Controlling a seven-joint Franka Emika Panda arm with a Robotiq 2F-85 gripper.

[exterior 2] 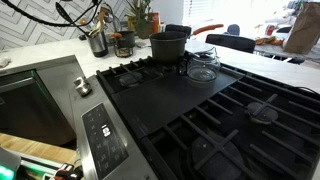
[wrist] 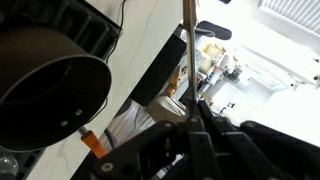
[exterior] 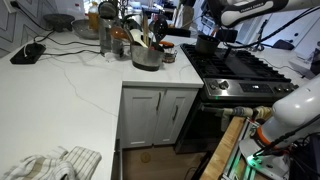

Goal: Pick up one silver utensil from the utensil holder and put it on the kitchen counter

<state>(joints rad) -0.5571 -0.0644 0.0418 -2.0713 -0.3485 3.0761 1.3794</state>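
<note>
Kitchen counter (exterior: 70,95) is the big white slab with faint grey veins, square corner over white cabinet doors (exterior: 160,115); it also shows as a pale strip beyond the stove (exterior 2: 40,58). Black gas stove (exterior: 240,70) sits just beside it, and its grates fill most of an exterior view (exterior 2: 200,110). White robot arm (exterior: 245,12) reaches in from the top over the back of the stove. Black pot (exterior: 206,43) stands on a rear burner; it is seen in both exterior views (exterior 2: 168,47) and sits large and open-mouthed at the left of the wrist view (wrist: 45,95). A clear glass piece (exterior 2: 203,68) is just beside the pot.

Utensil holder (exterior: 147,57), a squat round silver-grey pot, stands on the counter near the stove edge with several handles sticking up out of it and jars behind. A crumpled cloth (exterior: 55,163) lies at the near end of the counter, and a small black device (exterior: 28,52) at the far left.

Gripper (wrist: 195,125): in the wrist view the fingers (wrist: 170,150) look pinched together on the thin handle of a silver utensil (wrist: 187,50), which runs straight up out of frame. The gripper is over the stove next to the black pot, well apart from the holder. In the first exterior view it is a dark shape just above the pot, near the top of the frame; it is out of frame in the second
</note>
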